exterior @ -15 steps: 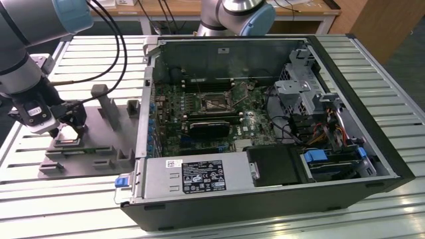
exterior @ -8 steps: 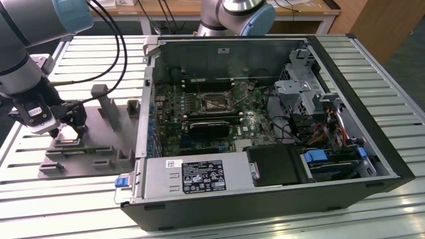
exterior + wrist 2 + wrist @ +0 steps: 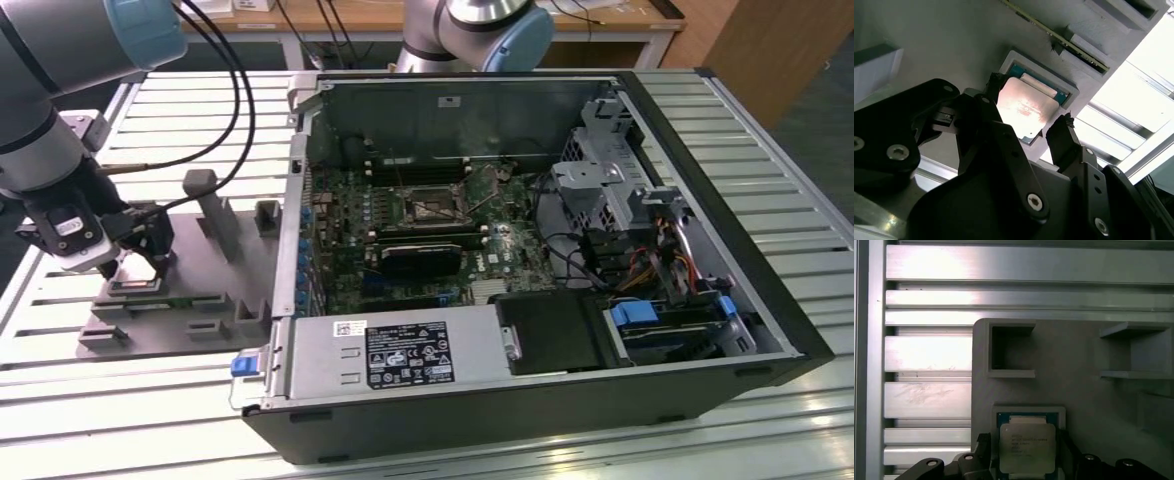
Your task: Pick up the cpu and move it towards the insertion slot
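Straddling the cpu (image 3: 1023, 104), the gripper (image 3: 1029, 105) hangs low over the grey fixture (image 3: 954, 40) with its jaws spread, one black fingertip (image 3: 996, 85) on each of two opposite sides of the chip. Whether the tips touch it cannot be told. The cpu lies flat, metal top up, in a square pocket of the fixture; in the first wrist view its pale lid (image 3: 1027, 445) sits inside a blue-green border.

In the exterior view the fixture (image 3: 147, 335) rests on the slatted table (image 3: 174, 100), near the edge on the exterior view's left, just beside the open computer case (image 3: 400, 425). The gripper (image 3: 134, 270) stands over the fixture's part farthest from the case, with the cpu (image 3: 138, 290) right beneath it. The insertion slot (image 3: 424, 205), silvery frame around a dark centre, lies on the board inside the case, well apart from the chip. A second arm (image 3: 481, 30) rises at the table's far edge.
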`<state>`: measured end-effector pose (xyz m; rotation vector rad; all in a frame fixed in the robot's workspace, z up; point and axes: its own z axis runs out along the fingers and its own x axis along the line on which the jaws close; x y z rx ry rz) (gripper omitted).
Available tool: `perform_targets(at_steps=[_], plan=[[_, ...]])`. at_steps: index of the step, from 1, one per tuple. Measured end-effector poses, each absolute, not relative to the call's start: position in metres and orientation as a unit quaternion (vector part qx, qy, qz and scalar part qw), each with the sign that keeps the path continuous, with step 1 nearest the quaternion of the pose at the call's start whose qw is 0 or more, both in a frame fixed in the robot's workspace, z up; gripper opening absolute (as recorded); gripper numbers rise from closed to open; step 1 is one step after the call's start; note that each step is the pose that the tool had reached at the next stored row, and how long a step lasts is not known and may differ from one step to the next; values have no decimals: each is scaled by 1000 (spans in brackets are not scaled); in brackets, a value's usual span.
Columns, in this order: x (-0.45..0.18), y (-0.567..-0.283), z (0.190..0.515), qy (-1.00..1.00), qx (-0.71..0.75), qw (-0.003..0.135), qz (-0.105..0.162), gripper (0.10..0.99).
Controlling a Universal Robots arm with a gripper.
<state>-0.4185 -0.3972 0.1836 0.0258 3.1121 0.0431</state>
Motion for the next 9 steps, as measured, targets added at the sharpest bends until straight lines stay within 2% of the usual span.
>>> perform_targets(at_steps=[9], plan=[[-418, -397, 184, 1000, 8, 15, 14, 631]])
